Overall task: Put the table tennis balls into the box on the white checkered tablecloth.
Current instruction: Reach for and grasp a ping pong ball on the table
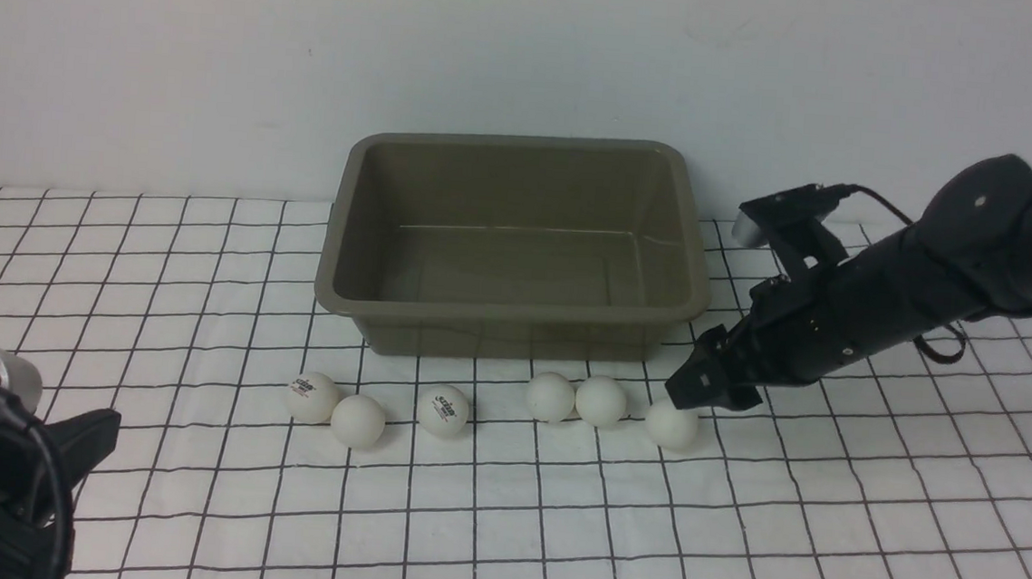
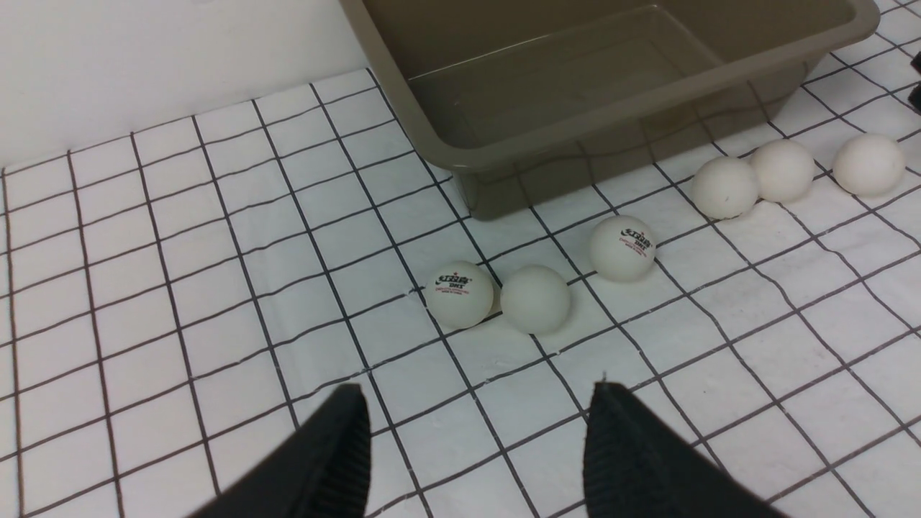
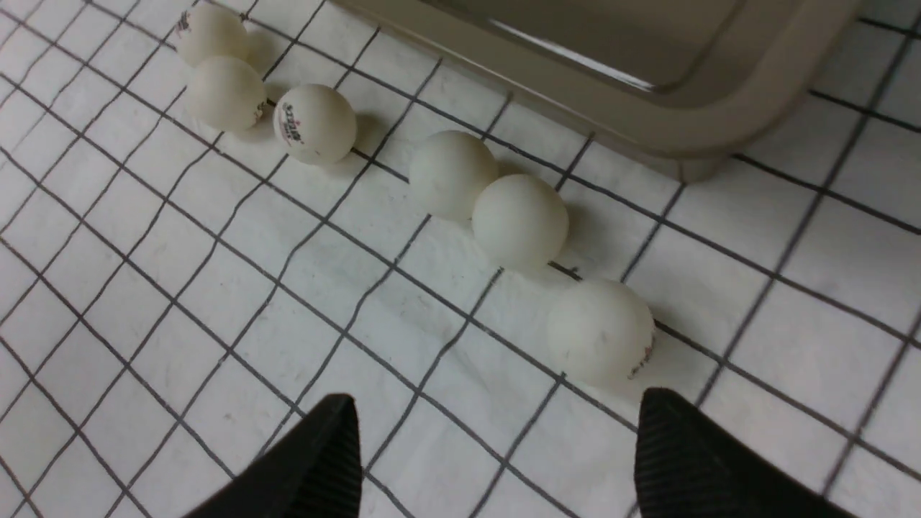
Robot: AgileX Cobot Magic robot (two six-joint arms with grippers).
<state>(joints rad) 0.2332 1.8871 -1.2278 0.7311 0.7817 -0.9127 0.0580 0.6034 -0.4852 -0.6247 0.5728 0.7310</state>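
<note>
Six table tennis balls lie in a loose row on the white checkered tablecloth (image 1: 734, 541) that covers the worktop, all of them outside the one olive-brown box (image 1: 512, 339), which stands just behind them against the pale wall. Counted from the robot's left, the first ball (image 1: 312, 396) and the second ball (image 1: 358, 420) touch. The third ball (image 1: 443, 410) sits alone. The fourth ball (image 1: 550, 396) and the fifth ball (image 1: 601, 401) touch as another pair, and the sixth ball (image 1: 672, 425) rests a little apart at the right end. In the front view, two of the six (the first and the third) show dark printed logos.

Two arms are in view. The right fingers (image 3: 316, 460) are spread wide and hold nothing, poised low just beside the sixth ball, which lies ahead of them and nearer one finger. The left fingers (image 2: 324, 460) are also parted and empty, high over the cloth at the near left, well apart from the first pair.
</note>
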